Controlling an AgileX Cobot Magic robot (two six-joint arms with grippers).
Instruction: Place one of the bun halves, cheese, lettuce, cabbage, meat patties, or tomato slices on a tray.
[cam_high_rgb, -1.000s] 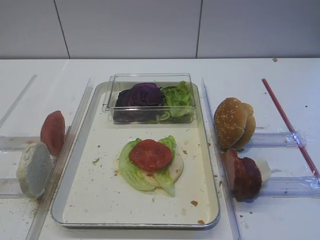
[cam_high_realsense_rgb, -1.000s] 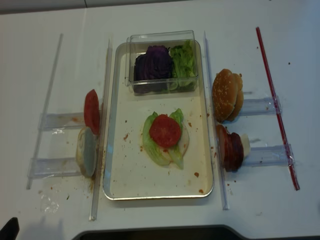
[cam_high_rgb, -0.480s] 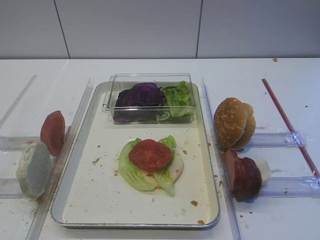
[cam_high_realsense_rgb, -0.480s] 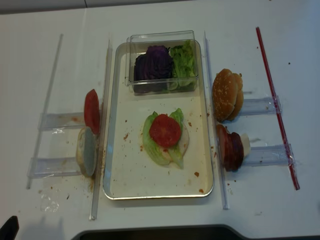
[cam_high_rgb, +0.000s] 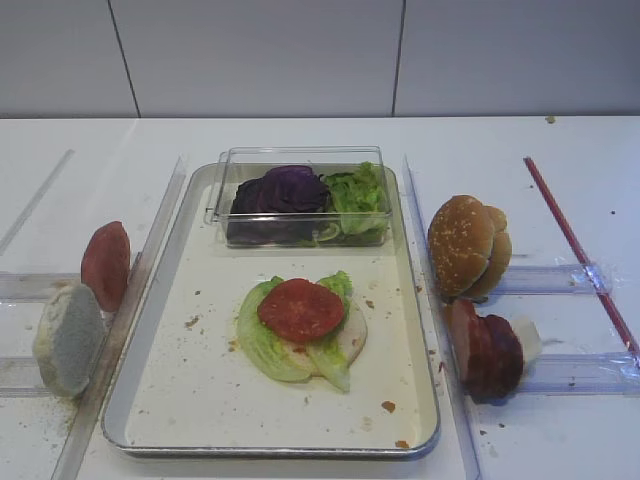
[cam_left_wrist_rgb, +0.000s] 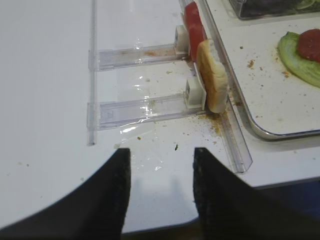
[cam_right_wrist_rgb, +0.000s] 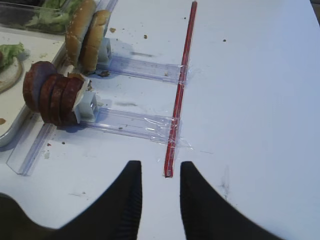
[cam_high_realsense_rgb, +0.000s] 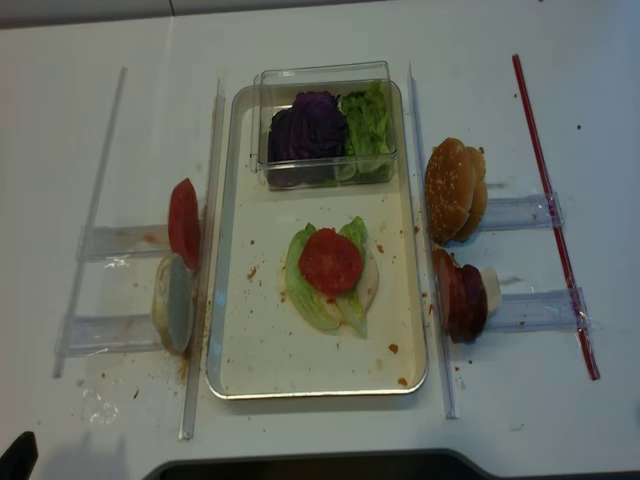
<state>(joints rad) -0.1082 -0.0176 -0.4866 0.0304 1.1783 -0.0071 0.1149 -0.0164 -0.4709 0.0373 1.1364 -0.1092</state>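
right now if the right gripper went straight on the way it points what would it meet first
Probably the near end of the red strip, straight beyond the right gripper. Depth is unclear; it might pass above it.

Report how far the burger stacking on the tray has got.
Done: on the tray lie lettuce and a pale round slice, with a tomato slice on top. In hand: nothing; the left gripper is empty and the right gripper partly open and empty. Left: meat patties and bun halves stand in racks right of the tray.

Clear plastic box (cam_high_rgb: 300, 195) w/ greens; red strip (cam_high_rgb: 578, 252) far right of table (cam_high_rgb: 300, 135)
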